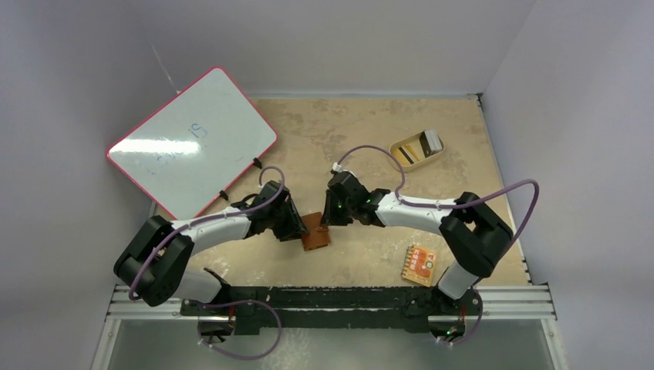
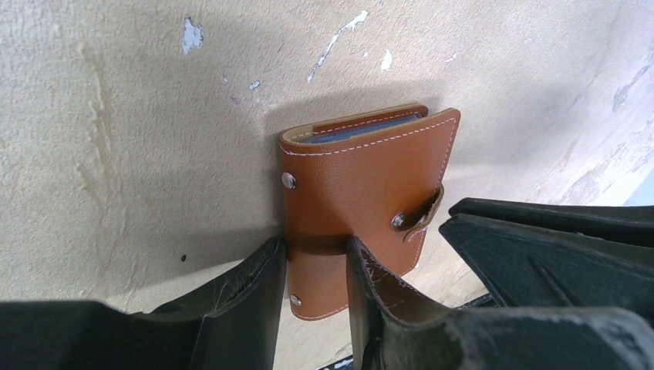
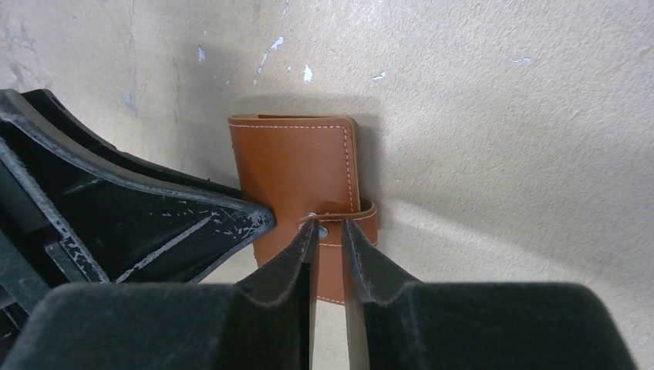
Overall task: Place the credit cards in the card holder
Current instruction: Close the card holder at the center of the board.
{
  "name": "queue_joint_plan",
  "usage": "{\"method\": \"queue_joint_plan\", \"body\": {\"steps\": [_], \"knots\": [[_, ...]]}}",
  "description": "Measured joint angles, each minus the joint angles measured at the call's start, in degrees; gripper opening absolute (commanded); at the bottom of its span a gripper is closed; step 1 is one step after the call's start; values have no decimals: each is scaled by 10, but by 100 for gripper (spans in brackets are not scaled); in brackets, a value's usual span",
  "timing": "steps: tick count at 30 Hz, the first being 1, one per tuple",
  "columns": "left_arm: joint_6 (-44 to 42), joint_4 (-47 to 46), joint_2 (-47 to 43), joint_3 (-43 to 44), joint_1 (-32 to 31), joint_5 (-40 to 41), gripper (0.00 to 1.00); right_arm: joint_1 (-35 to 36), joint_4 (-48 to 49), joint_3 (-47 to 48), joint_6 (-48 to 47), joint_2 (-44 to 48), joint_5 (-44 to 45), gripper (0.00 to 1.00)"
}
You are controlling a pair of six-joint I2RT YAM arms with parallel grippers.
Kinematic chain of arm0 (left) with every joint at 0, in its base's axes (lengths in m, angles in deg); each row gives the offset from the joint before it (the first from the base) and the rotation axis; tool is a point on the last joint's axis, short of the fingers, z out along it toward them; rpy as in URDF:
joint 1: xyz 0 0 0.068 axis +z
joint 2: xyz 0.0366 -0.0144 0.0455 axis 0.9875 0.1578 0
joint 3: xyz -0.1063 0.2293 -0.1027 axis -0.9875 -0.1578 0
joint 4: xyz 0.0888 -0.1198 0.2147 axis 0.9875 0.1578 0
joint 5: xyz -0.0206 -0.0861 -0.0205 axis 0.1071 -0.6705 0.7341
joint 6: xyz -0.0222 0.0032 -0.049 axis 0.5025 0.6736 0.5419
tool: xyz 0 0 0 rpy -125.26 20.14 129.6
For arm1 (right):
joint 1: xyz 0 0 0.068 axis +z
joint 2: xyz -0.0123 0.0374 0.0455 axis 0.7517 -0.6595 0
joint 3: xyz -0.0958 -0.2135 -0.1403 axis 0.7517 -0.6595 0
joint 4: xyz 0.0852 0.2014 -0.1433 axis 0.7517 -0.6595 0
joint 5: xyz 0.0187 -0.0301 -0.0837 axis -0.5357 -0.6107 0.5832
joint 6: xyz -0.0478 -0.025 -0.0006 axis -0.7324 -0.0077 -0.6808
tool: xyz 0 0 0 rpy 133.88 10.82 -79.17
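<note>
1. You are at the opening step. The card holder [image 2: 362, 169] is folded closed, though its snap tab [image 3: 365, 221] is off the stud, and no card can go in yet.
2. The holder lies on the table [image 1: 347, 123] toward the near edge, about midway between the left and right edges, between the two arms.
3. Your left pincer [image 2: 316, 250] is spread a little. One finger sits at the holder's side edge and the other over the leather. It looks to be steadying the holder, not pinching it.
4. Your right pincer [image 3: 328, 227] has its fingers drawn almost together right at the snap. I cannot tell whether they have nipped the tab or merely touch it.
5. Next, I judge, you need to open the cover while the left pins the holder down.
6. The credit cards [image 1: 409, 152] seem to lie in the tan dish [image 1: 396, 143] near the far right corner, well apart from both pincers.
</note>
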Motion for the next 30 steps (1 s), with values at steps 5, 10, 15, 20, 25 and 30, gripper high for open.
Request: {"method": "queue_joint_plan", "body": {"steps": [5, 10, 15, 20, 25, 30], "knots": [[0, 0, 0, 0, 0, 0, 35, 0, 11, 0, -2, -12, -6, 17], [0, 0, 0, 0, 0, 0, 35, 0, 26, -1, -3, -19, -9, 16], [0, 0, 0, 0, 0, 0, 35, 3, 31, -5, -3, -20, -9, 17], [0, 0, 0, 0, 0, 0, 35, 6, 29, -7, -3, -19, -8, 19], [0, 0, 0, 0, 0, 0, 35, 6, 19, -7, -3, -10, -8, 22], [0, 0, 0, 0, 0, 0, 35, 7, 19, -7, -3, -5, -6, 21]]}}
